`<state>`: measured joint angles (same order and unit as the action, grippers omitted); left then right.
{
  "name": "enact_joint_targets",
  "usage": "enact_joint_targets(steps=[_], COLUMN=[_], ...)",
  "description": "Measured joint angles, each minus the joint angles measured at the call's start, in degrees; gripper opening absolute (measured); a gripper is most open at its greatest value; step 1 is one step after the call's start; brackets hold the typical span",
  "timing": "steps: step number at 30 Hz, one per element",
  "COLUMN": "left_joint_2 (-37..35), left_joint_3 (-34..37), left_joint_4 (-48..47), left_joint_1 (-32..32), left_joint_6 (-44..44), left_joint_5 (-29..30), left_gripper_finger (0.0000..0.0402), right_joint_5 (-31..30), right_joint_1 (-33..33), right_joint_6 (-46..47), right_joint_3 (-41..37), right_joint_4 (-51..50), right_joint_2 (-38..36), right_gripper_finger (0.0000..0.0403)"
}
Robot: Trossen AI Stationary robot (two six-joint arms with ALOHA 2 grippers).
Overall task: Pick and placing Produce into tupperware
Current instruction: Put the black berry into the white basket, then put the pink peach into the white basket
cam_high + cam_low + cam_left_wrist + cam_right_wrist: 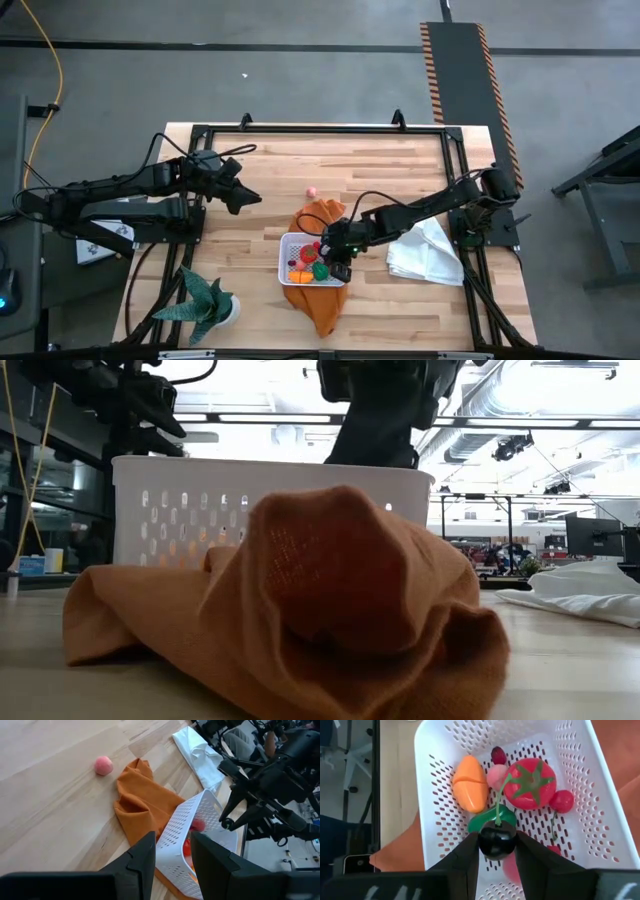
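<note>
With the right claw point(497, 851) clamped on the dark cherry point(497, 840) above the white perforated container point(445, 750), release is best made low at its three o'clock side, clear of the tomato point(530, 782).

The right gripper point(496, 851) pinches a dark round fruit with a green stem point(496, 840) over the white perforated tupperware point(445, 815), where an orange piece point(470, 789), a red tomato point(530, 784) and a small dark red fruit point(498, 755) lie.
</note>
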<state>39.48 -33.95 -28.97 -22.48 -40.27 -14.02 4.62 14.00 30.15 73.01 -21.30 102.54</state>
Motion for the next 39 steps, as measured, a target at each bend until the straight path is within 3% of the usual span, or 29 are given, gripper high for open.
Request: enact_joint_targets(steps=[13,27,30,39], left_joint_2=[0.0,0.0,0.0,0.0], left_joint_3=[0.0,0.0,0.0,0.0], left_joint_4=[0.0,0.0,0.0,3.0], left_joint_1=[0.0,0.0,0.0,0.0], left_joint_6=[1.3,1.3,1.6,6.4], left_joint_5=[0.0,0.0,0.1,0.1], left_gripper_finger=[0.0111,0.0111,0.0111,0.0111], right_joint_5=[-0.5,-0.8,-0.5,-1.2], right_joint_1=[-0.1,-0.1,-0.5,-2.1], right_joint_6=[1.9,1.6,1.7,0.9], right_joint_3=[0.0,0.0,0.0,0.0], right_joint_4=[0.9,5.7,9.9,10.0], right_joint_2=[0.0,-0.2,-1.3,-6.7], right_gripper_finger=[0.0168,0.0156,0.0155,0.0155])
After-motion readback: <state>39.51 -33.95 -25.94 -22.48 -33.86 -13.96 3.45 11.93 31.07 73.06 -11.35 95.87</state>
